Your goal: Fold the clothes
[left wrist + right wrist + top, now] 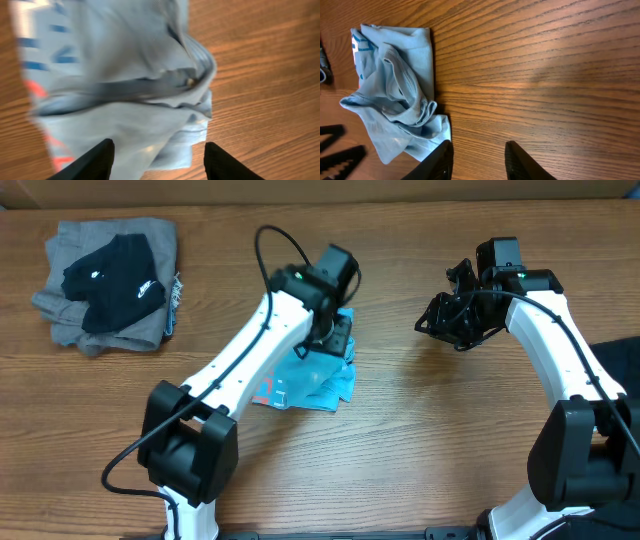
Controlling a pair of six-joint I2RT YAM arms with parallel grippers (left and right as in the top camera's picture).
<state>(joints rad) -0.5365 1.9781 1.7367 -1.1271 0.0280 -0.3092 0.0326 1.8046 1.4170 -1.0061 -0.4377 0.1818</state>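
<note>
Left wrist: left pincer (159, 150) stood apart above the bunched T-shirt (130, 90), probably to regrip.
Right pincer (479, 147): was apart, empty, kept clear.

Table (450, 430): wood, pronounced grain, smooth, with a soft sheen under the light.
T-shirt (320, 385): light blue knit cloth, matt, soft and heavily creased. Its lettering (265, 390) looked like flat print, coral and white.
Grey piece (60, 310): matt cloth, rumpled, with a frayed edge.
Black piece (115, 285): matt cloth, small white print.
Arm shells (245, 350): white plastic, smooth and slightly glossy; the joints were black and matt.
Left gripper (156, 165) and right gripper (476, 160): the fingers were black, matt and plastic-looking.
Cable (265, 240): black, smooth sheath.
</note>
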